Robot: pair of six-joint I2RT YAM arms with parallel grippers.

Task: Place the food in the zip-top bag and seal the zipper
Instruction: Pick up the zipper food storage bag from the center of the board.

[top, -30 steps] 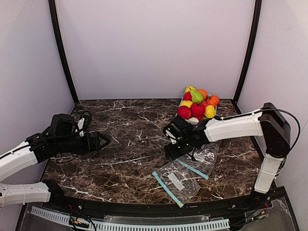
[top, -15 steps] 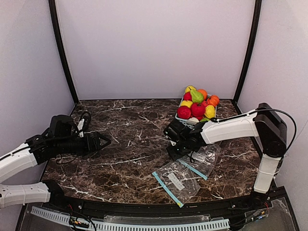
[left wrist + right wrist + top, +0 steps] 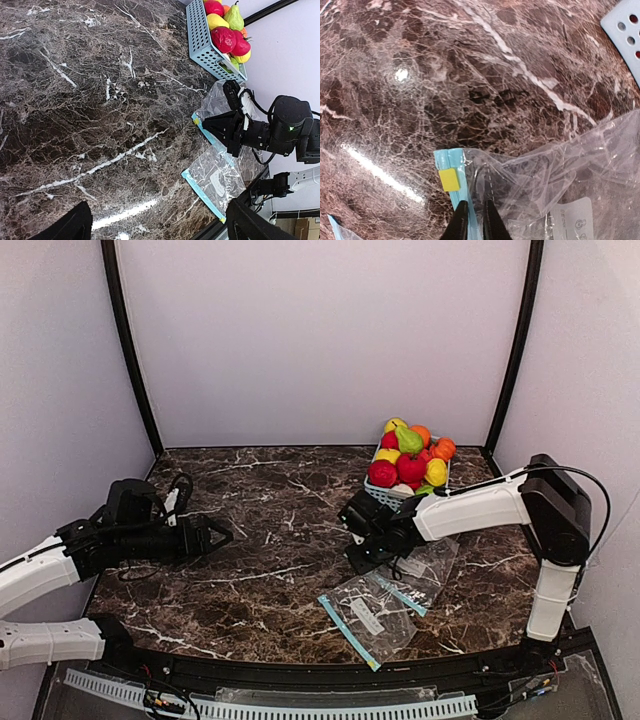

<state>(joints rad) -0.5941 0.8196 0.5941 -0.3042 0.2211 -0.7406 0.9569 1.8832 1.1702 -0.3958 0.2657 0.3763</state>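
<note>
The food [image 3: 410, 455] is a heap of red, green, orange and yellow toy fruits in a light-blue basket [image 3: 384, 493] at the back right; the left wrist view shows the same food [image 3: 226, 36] there. Two clear zip-top bags lie in front of it, one [image 3: 428, 562] under my right arm and one [image 3: 372, 614] nearer the front edge. My right gripper [image 3: 474, 206] is slightly open at the further bag [image 3: 545, 172], its fingers on either side of the blue zipper strip [image 3: 451, 159] with the yellow tab [image 3: 449, 180]. My left gripper [image 3: 218, 535] hangs open over the left of the table, holding nothing.
The dark marble table [image 3: 280, 500] is walled by plain white panels with black corner posts. The basket corner [image 3: 625, 25] shows at the top right of the right wrist view. The front bag [image 3: 216, 179] lies close to the table's front rail.
My right gripper has lowered slightly toward the further bag, its fingers still a little apart astride the zipper edge. The left arm has barely shifted and stays open.
</note>
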